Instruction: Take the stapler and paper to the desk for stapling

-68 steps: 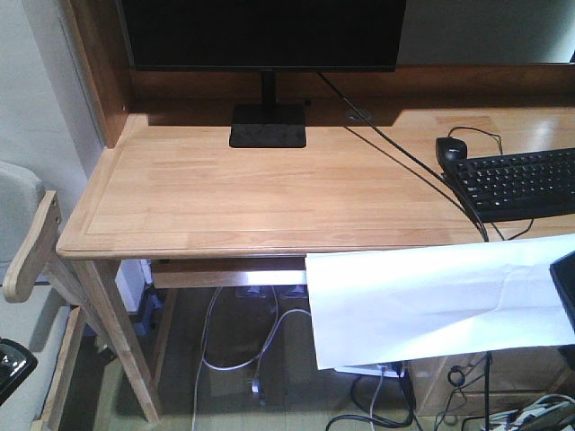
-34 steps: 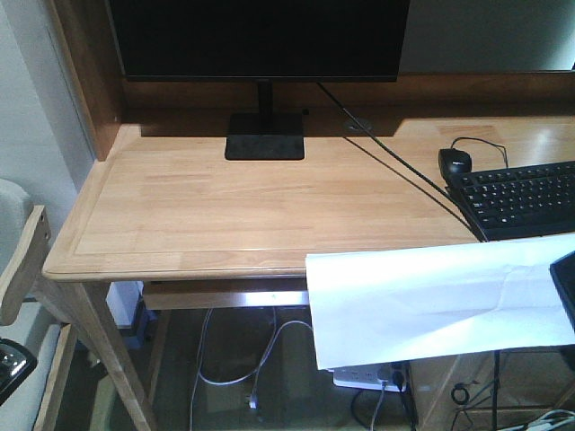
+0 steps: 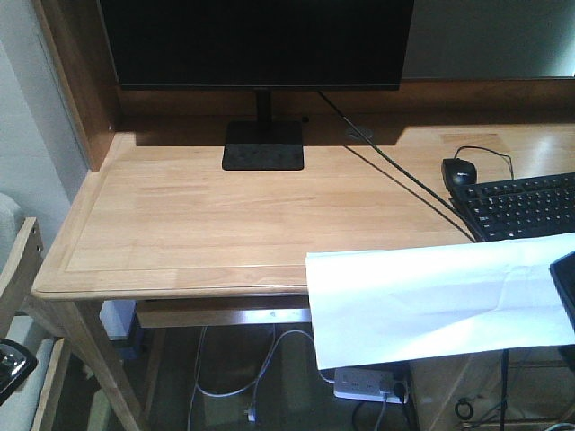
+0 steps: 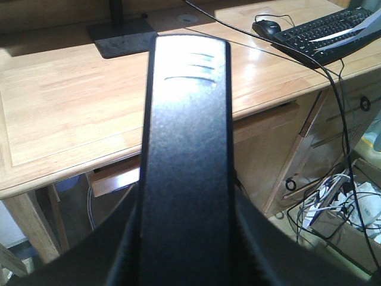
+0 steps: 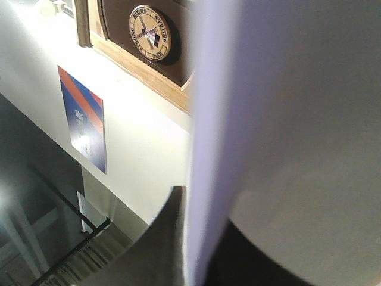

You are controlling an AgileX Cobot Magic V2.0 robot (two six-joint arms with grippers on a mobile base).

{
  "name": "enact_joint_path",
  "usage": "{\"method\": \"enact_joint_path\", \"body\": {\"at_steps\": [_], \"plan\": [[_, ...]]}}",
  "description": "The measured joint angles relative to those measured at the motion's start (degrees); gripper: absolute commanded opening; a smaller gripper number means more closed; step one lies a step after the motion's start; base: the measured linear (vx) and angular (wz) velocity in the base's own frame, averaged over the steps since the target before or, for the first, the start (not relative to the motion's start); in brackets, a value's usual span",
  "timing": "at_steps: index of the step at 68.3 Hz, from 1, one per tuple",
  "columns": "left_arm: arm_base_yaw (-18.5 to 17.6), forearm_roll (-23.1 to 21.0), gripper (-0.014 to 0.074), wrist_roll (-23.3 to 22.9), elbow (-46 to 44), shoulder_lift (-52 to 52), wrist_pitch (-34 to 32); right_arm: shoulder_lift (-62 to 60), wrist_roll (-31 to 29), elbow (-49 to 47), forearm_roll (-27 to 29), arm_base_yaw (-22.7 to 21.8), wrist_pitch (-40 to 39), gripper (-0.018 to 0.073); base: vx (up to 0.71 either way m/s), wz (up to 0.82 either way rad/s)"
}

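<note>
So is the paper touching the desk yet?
Cannot tell. In the front view the paper overlaps the front edge of the desk and hangs partly below it, but no view plainly shows contact or a gap.

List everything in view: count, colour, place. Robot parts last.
desk: one, light wood, across front view
monitor: one, black, back of desk
keyboard: one, black, desk's right side
mouse: one, black, by keyboard's far corner
power strip: one, white, floor under desk
poster: one, blue and orange, wall
paper: one, white, held up, front view's lower right
stapler: one, black, held, filling left wrist view
left pincer: one, black, shut on stapler
right pincer: one, black, shut on paper
</note>
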Motion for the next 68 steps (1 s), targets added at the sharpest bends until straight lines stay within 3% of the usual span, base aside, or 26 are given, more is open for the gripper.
{"method": "enact_joint_path", "body": {"at_steps": [68], "plan": [[0.0, 0.0, -0.0006, 0.0, 0.0, 0.0, 0.0, 0.0, 0.0, 0.0, 0.0, 0.0, 0.0, -0.0001, 0.05, 0.00]]}}
